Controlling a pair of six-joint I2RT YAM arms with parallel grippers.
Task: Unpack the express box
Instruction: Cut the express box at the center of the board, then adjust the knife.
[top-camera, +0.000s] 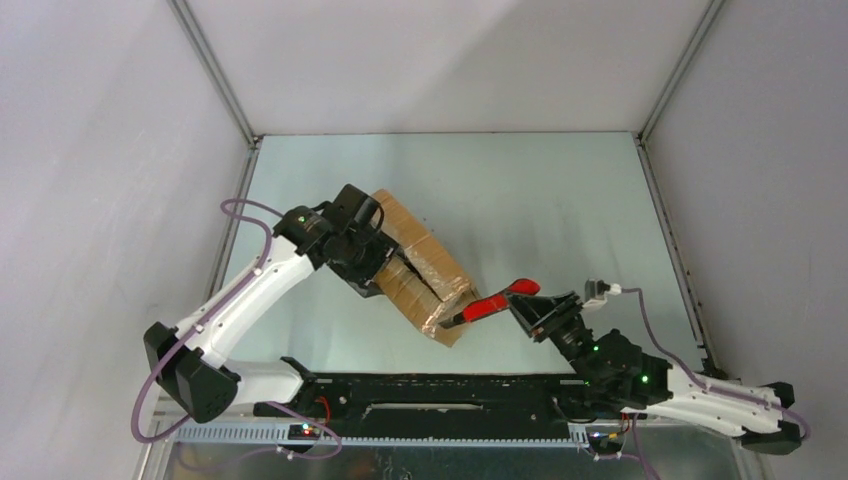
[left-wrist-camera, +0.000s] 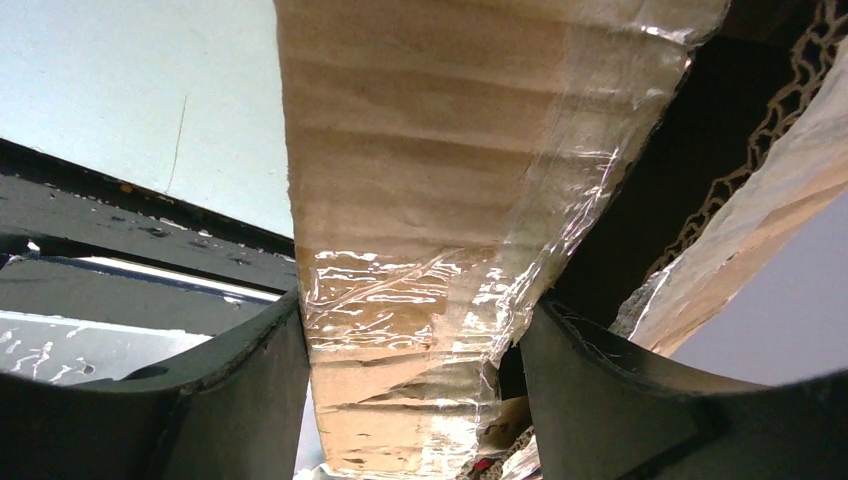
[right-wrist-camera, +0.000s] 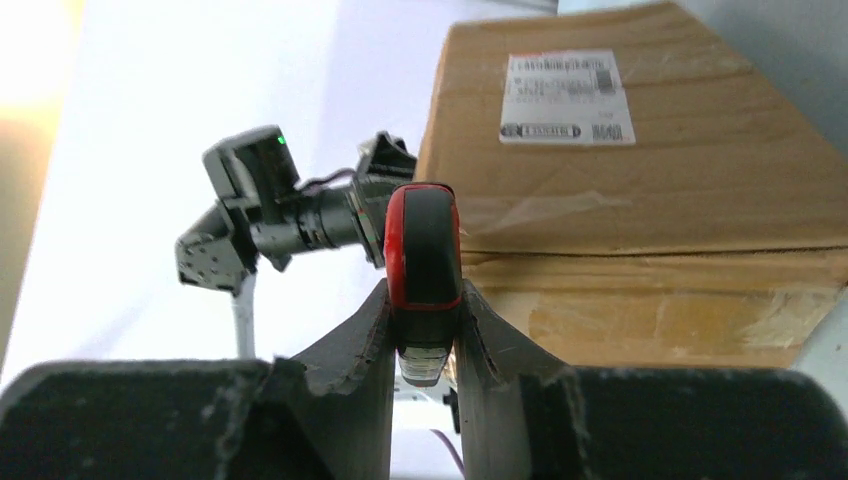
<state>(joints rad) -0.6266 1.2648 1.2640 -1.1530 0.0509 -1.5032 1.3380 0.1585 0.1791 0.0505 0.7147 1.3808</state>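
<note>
The express box (top-camera: 420, 265), brown cardboard with clear tape, lies at an angle left of the table's middle. My left gripper (top-camera: 368, 252) grips its far end. In the left wrist view a taped cardboard flap (left-wrist-camera: 430, 180) fills the space between the fingers (left-wrist-camera: 240, 390), and a dark gap with honeycomb paper (left-wrist-camera: 790, 90) shows beside it. My right gripper (top-camera: 520, 300) is shut on a red and black cutter (top-camera: 487, 305), whose tip touches the box's near end. The right wrist view shows the cutter (right-wrist-camera: 423, 240) upright in the jaws, with the box (right-wrist-camera: 680, 200) and its white label (right-wrist-camera: 566, 97) behind it.
A black rail (top-camera: 430, 390) runs along the near edge between the arm bases. Grey walls with metal posts (top-camera: 215, 70) close in the pale green table (top-camera: 560, 200) on three sides. The left arm's wrist (right-wrist-camera: 270, 200) shows beyond the cutter.
</note>
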